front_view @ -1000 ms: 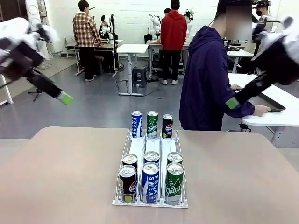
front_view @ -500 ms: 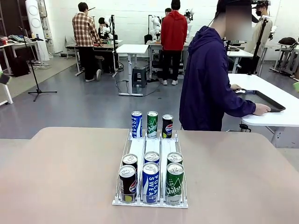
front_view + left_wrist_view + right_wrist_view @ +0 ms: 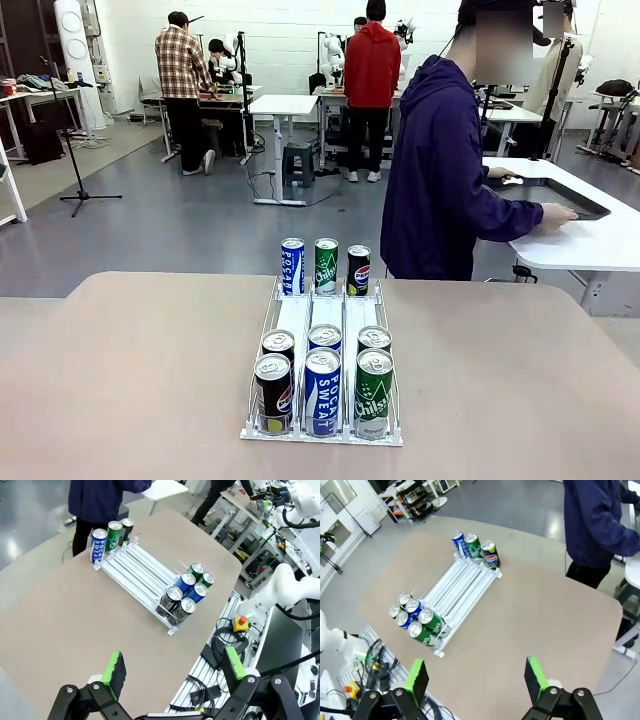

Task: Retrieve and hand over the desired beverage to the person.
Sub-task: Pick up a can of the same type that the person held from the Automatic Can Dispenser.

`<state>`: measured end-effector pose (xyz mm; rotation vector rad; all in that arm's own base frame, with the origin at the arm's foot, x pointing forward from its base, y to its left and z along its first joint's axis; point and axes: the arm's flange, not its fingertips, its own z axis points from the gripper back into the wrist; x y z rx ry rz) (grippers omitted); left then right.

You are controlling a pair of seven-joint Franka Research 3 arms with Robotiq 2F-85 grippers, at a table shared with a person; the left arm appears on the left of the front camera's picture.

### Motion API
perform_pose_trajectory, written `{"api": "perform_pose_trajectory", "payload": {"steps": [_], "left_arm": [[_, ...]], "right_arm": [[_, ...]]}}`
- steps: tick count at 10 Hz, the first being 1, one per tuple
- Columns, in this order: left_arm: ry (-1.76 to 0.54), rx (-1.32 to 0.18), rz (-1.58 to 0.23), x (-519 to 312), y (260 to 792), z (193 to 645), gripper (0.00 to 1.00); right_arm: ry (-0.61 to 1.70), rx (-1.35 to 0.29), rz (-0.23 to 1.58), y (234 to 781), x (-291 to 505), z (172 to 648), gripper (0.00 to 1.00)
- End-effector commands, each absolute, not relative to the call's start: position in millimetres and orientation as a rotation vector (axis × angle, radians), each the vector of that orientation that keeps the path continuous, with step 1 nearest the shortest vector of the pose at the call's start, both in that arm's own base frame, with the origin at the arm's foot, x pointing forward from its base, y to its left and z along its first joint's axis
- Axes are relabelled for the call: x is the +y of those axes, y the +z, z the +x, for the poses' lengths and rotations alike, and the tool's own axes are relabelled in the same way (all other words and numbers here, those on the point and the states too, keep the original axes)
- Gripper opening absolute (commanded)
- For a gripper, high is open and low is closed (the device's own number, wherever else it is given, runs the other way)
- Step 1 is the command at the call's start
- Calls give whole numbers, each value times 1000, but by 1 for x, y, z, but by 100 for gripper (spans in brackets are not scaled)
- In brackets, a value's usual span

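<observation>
Both arms have swung up high above the worktop (image 3: 120,380) while the person (image 3: 440,180) holds a tray at a side table (image 3: 590,245), pointing at nothing, so the wrong drink may be fetched. In the rack (image 3: 297,315), cans (image 3: 322,385) stand packed side by side, so neighbours could topple. Left jaws and right jaws hang spread, empty.

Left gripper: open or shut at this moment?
Open. The left gripper shows its green pads spread wide apart, nothing between them, high over the table.
</observation>
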<state>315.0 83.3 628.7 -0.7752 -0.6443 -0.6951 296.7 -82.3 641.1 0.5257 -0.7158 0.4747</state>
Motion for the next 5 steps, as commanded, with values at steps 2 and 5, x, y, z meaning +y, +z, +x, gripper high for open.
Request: {"api": "perform_pose_trajectory", "payload": {"steps": [2, 5], "left_arm": [[-725, -656, -788, 84, 630, 316, 100], [-725, -656, -788, 84, 630, 316, 100]], "right_arm": [[500, -722, 541, 641, -81, 296, 100], [500, -722, 541, 641, -81, 296, 100]]}}
